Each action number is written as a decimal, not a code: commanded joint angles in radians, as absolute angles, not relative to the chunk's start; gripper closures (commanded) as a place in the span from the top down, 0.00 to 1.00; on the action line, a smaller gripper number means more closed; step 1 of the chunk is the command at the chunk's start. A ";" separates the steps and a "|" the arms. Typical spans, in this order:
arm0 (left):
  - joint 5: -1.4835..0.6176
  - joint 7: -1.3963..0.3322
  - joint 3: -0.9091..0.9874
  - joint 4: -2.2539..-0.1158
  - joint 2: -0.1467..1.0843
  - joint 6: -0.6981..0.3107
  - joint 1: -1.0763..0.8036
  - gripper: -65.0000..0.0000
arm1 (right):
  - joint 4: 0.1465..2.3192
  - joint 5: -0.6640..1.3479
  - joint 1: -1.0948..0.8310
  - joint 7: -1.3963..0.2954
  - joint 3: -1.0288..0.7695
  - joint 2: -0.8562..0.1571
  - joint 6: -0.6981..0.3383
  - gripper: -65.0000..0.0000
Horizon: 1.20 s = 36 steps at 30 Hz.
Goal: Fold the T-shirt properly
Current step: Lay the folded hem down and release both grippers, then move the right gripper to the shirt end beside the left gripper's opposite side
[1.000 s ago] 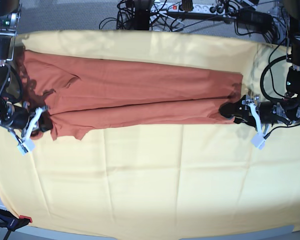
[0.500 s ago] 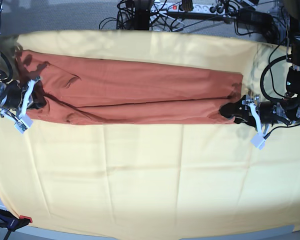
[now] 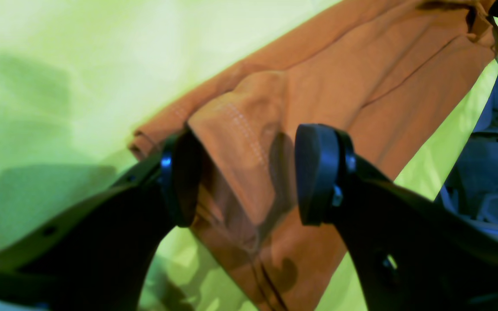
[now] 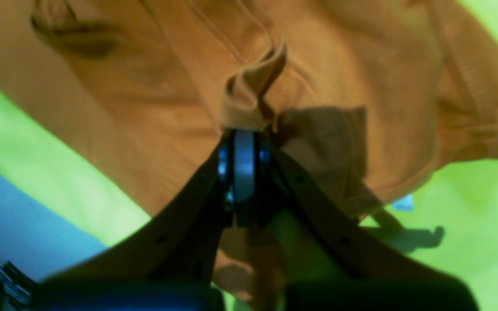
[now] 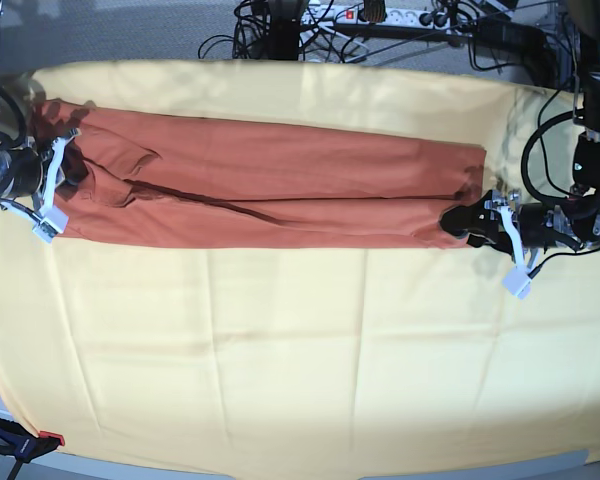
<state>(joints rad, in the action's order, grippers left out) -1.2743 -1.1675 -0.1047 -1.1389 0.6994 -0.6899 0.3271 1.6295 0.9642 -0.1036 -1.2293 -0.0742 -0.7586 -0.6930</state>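
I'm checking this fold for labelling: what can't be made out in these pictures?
- Rust-orange T-shirt: neck tag not visible in the base view; folded fabric covers it.
- Right tool: wrist view is blurred, so the pinched layer count is unclear.
- Left tool: base view hides its gap; the wrist view shows it open around the hem.

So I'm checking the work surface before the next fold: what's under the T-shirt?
The T-shirt lies on a pale yellow cloth that spreads past it on all sides. Whatever is beneath that cloth is covered.
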 commanded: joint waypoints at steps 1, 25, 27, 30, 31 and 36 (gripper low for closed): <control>-1.290 -1.159 -0.096 -1.152 0.724 -0.698 0.357 0.55 | 1.643 0.934 -0.092 -1.232 -0.084 -0.784 -0.698 0.00; -1.360 -1.192 -0.089 -1.152 0.907 -0.698 0.520 0.55 | 1.697 0.933 -0.015 -1.267 -0.087 -0.859 -0.698 0.50; -1.377 -1.212 -0.062 -1.152 0.924 -0.698 0.528 0.55 | 1.733 0.992 0.011 -1.268 -0.097 -0.894 -0.661 0.48; -1.420 -1.256 0.027 -1.152 0.936 -0.698 0.529 0.55 | 1.768 1.127 0.028 -1.267 -0.114 -0.917 -0.609 0.39; -1.429 -1.271 0.068 -1.152 0.936 -0.698 0.529 0.55 | 1.767 1.157 0.028 -1.261 -0.118 -0.914 -0.620 0.32; -1.414 -1.289 0.290 -1.152 0.936 -0.656 0.505 0.55 | 1.765 1.150 -0.014 -1.249 -0.119 -0.845 -0.685 0.00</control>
<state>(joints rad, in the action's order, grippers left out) -1.4055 -1.2991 0.2855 -1.1397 0.9092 -0.6579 0.4854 1.7557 1.1404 -0.0296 -1.2636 -0.1066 -0.8211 -0.6788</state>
